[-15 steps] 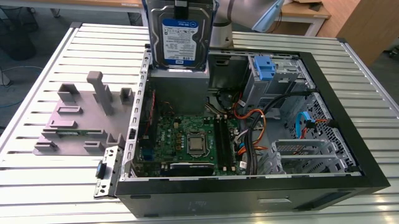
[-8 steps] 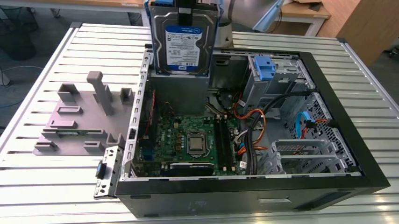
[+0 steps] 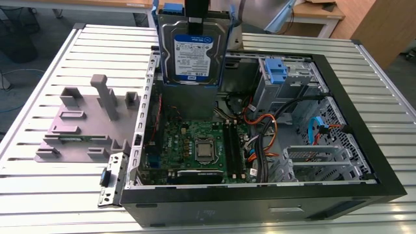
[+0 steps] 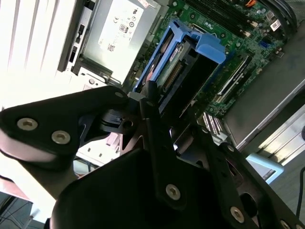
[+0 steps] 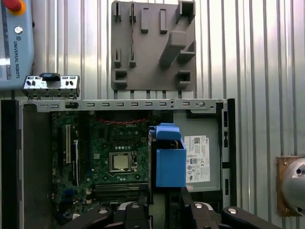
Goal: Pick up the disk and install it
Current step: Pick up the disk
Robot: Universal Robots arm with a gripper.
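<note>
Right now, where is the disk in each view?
Exterior view: the disk hangs upright over the case, label facing the camera.
Second wrist view: edge-on, above the motherboard, beside the power supply.
First wrist view: end-on, between the CPU and the power supply.
Shared landmark: the green motherboard.

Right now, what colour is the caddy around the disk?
Blue. The caddy around the disk shows best in the first wrist view.
</note>
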